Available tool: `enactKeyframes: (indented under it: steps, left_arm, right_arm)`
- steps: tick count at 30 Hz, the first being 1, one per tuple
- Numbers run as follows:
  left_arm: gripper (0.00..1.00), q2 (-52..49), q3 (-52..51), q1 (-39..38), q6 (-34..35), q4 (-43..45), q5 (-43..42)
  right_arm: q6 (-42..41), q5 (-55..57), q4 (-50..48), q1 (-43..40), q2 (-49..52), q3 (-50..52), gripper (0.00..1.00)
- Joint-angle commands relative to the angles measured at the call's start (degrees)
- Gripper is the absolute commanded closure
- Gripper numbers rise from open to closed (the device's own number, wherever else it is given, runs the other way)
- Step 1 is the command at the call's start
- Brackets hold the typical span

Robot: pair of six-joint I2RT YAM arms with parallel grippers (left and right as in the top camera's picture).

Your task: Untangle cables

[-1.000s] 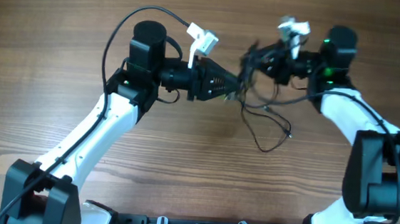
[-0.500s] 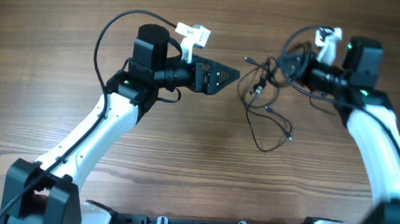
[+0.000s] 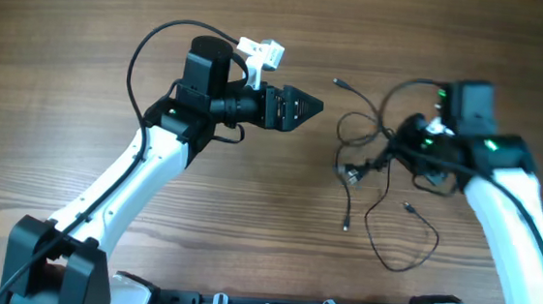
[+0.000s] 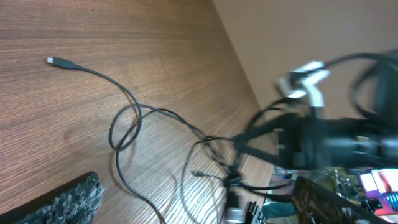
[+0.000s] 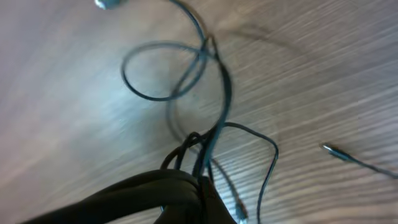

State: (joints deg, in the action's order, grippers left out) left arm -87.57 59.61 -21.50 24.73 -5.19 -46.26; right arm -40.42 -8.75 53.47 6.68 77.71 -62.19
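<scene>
Right wrist view motion-smeared; cables [image 5: 224, 93] vanish into dark clump cut by bottom edge. Left wrist view: finger pad [image 4: 68, 199] cropped lower left (right arm [image 4: 336, 143] blurred, right side).

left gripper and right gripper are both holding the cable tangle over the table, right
Not quite. Only the right gripper holds the cables. The left gripper holds nothing and sits apart from them, with bare table between, as the overhead view shows.

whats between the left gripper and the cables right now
Only bare table. In the overhead view, nothing sits between the left gripper and the cables.
</scene>
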Motion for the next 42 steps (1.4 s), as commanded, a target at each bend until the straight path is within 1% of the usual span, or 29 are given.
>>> enactKeyframes:
  steps: [1, 4, 7, 8, 9, 11, 13, 14, 15, 16, 17, 19, 22, 24, 26, 27, 29, 31, 33, 34, 35, 37, 39, 40, 42]
  left_arm:
    - [0.00, -0.20, 0.28, -2.89, -0.48, 0.15, 0.33]
    - [0.00, -0.20, 0.28, -5.70, -0.52, -1.20, 1.14]
    - [0.00, -0.20, 0.28, -6.86, -0.50, -4.20, 6.10]
    - [0.00, -0.20, 0.28, -7.39, -0.50, -5.44, 7.96]
    - [0.00, -0.20, 0.28, -8.11, -0.50, -6.58, 9.49]
    - [0.00, -0.22, 0.28, -9.49, -0.46, -7.08, 11.26]
    - [0.00, -0.22, 0.28, -10.86, -0.46, -7.13, 13.44]
    - [0.00, -0.22, 0.28, -11.58, -0.46, -7.32, 15.08]
    - [0.00, -0.26, 0.28, -12.63, -0.17, -7.56, 18.21]
    - [0.00, -0.44, 0.28, -14.12, 2.32, -7.96, 22.95]
    - [0.00, -0.55, 0.28, -15.04, 4.96, -7.98, 26.21]
    - [0.00, -0.74, 0.28, -16.17, 7.52, -8.00, 29.57]
    - [0.00, -0.96, 0.28, -16.92, 7.54, -10.03, 32.70]
    - [0.00, -0.94, 0.28, -16.92, 8.52, -9.79, 31.47]
    - [0.00, -0.94, 0.28, -17.18, 8.57, -4.02, 26.82]
    - [0.00, -0.94, 0.28, -17.55, 8.57, -1.42, 25.46]
    - [0.00, -1.18, 0.28, -18.88, 8.52, 0.68, 25.05]
    - [0.15, -2.54, 0.28, -20.76, 8.59, 0.70, 23.87]
    - [0.18, -4.66, 0.28, -22.73, 8.55, 0.70, 22.05]
    - [0.27, -6.56, 0.28, -23.91, 8.37, 0.74, 22.05]
    - [0.33, -8.87, 0.28, -24.87, 6.80, 0.96, 22.05]
    - [0.43, -13.38, 0.35, -25.86, 5.55, 0.98, 22.05]
    - [0.43, -17.03, 0.39, -26.01, 4.79, 1.33, 22.03]
    - [0.38, -18.23, 0.39, -26.05, 2.34, 1.38, 22.01]
    - [0.32, -19.17, 0.39, -26.45, -2.23, 1.62, 22.03]
  right_arm:
    - [6.84, 0.79, 1.99, 4.11, 15.23, -7.30, 0.95]
    - [11.98, 2.89, 10.12, 4.87, 27.08, -16.04, 0.96]
    - [13.49, 2.93, 9.73, 4.83, 28.30, -16.65, 0.96]
    - [13.53, 2.89, 9.05, 4.83, 28.13, -16.68, 0.87]
    - [13.92, 2.69, 8.26, 4.83, 28.13, -16.68, 0.67]
    - [14.99, 2.27, 7.85, 4.83, 28.13, -16.68, 0.66]
    - [15.13, 2.32, 7.23, 4.81, 28.13, -16.68, 0.37]
    - [15.98, 2.32, 6.71, 4.55, 28.13, -16.68, 0.27]
    - [16.41, 2.32, 6.49, 3.89, 27.76, -16.74, 0.14]
    - [15.96, 2.29, 6.67, 2.14, 26.53, -17.49, 0.00]
    - [15.93, 2.29, 6.86, 0.35, 25.07, -18.53, 0.00]
    - [15.82, 2.27, 7.37, -2.60, 22.08, -20.48, 0.00]
    - [15.82, 3.54, 7.56, -6.71, 14.84, -21.38, 0.00]
    - [14.05, 7.78, 8.28, -8.37, 10.51, -21.38, 0.00]
    - [11.89, 12.90, 9.94, -9.81, 6.40, -21.38, 0.00]
    - [11.19, 13.44, 10.58, -10.16, 5.14, -21.38, 0.00]
    - [11.28, 13.42, 10.86, -10.47, 2.95, -21.38, 0.00]
    - [11.17, 13.18, 10.86, -10.45, 0.00, -21.38, 0.00]
    - [10.43, 12.92, 10.86, -10.45, -2.27, -21.38, 0.00]
    - [10.45, 12.28, 10.84, -10.45, -3.52, -21.38, 0.00]
    - [10.49, 11.67, 10.88, -10.45, -4.57, -21.38, 0.00]
    - [10.47, 11.69, 11.02, -10.45, -5.57, -21.38, 0.00]
    - [10.45, 11.67, 11.76, -10.45, -5.75, -21.38, 0.00]
    - [10.47, 11.67, 12.28, -10.45, -5.73, -21.38, 0.00]
    - [10.49, 11.69, 12.94, -10.45, -5.73, -21.35, 0.00]
